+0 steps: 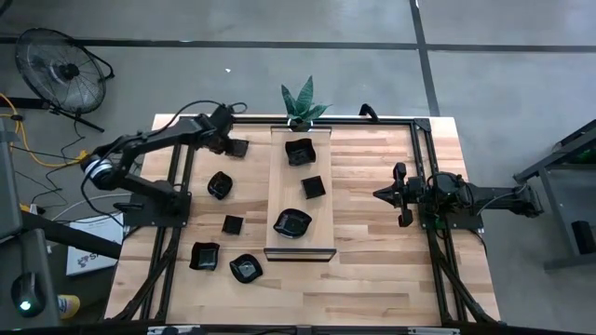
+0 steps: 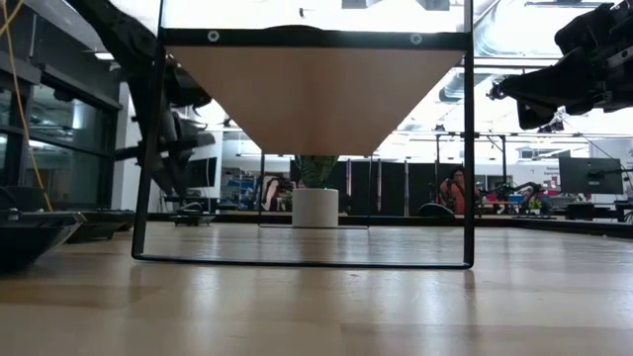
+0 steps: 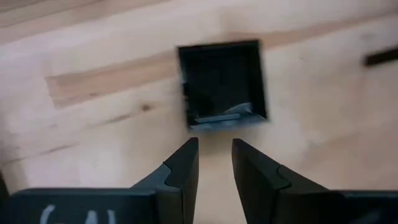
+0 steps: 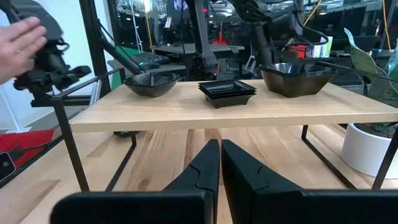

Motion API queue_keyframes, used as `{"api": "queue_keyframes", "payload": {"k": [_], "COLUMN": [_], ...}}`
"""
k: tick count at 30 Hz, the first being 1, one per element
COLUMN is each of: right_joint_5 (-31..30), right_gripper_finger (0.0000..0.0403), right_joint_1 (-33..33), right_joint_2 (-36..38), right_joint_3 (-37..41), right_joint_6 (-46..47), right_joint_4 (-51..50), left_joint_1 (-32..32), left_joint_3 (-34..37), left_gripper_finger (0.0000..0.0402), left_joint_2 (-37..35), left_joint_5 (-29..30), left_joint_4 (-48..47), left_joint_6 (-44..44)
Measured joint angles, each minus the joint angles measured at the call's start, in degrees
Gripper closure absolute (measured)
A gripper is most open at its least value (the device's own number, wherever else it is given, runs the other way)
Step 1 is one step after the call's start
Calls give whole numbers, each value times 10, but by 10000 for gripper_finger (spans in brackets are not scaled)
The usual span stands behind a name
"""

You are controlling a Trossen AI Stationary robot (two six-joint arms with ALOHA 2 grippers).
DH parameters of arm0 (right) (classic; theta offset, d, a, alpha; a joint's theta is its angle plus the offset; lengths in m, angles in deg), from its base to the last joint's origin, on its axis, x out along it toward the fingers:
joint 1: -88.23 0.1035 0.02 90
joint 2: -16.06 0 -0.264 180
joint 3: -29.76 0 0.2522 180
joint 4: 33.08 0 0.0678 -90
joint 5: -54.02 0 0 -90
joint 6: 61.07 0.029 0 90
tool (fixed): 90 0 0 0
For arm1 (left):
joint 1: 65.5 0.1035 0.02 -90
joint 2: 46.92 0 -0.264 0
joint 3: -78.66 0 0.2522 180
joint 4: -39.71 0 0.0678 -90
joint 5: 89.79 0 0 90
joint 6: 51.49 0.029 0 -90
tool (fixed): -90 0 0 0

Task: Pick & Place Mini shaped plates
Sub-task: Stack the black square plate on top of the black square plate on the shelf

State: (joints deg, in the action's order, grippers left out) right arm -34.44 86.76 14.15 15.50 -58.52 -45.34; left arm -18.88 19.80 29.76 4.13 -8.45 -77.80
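Note:
My left gripper (image 3: 214, 152) hovers open above a square black mini plate (image 3: 222, 81) that lies flat on the table near its far left; nothing is between the fingers. In the high view this gripper (image 1: 226, 141) is right beside that plate (image 1: 239, 147). Several more black plates lie on the left half of the table, among them one (image 1: 220, 184) and another (image 1: 246, 268). Three plates rest on the raised wooden board (image 1: 279, 200): (image 1: 300, 151), (image 1: 313, 187), (image 1: 292, 222). My right gripper (image 4: 219, 149) waits shut at the table's right, pointing level at the board.
The board stands on thin black legs (image 2: 467, 148) in the table's middle. A potted plant (image 1: 304, 104) sits at the far edge behind it. A black frame rail (image 1: 372, 122) runs along the table's far edge. A person's hand (image 4: 18, 37) shows beyond the table.

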Motion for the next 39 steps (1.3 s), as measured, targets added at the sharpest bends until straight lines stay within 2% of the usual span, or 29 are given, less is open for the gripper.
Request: {"api": "queue_keyframes", "payload": {"k": [7,11,18,21,25,32,39], "right_joint_5": [0,0,0,0,0,0,0], "right_gripper_finger": [391,391,391,391,391,391,391], "right_joint_1": [0,0,0,0,0,0,0], "right_joint_2": [0,0,0,0,0,0,0], "right_joint_3": [0,0,0,0,0,0,0], "right_joint_6": [0,0,0,0,0,0,0], "right_joint_4": [0,0,0,0,0,0,0], "left_joint_1": [56,75,75,77,91,90,89], "left_joint_3": [0,-12,-42,-65,-87,-93,-92], "left_gripper_finger": [307,307,307,307,307,307,307], "left_joint_2": [50,65,72,85,102,137,157], "left_joint_5": [-30,-49,-46,-34,-50,-67,-59], "left_joint_4": [60,58,52,21,-4,-14,-17], "left_joint_6": [1,8,36,38,41,40,38]}}
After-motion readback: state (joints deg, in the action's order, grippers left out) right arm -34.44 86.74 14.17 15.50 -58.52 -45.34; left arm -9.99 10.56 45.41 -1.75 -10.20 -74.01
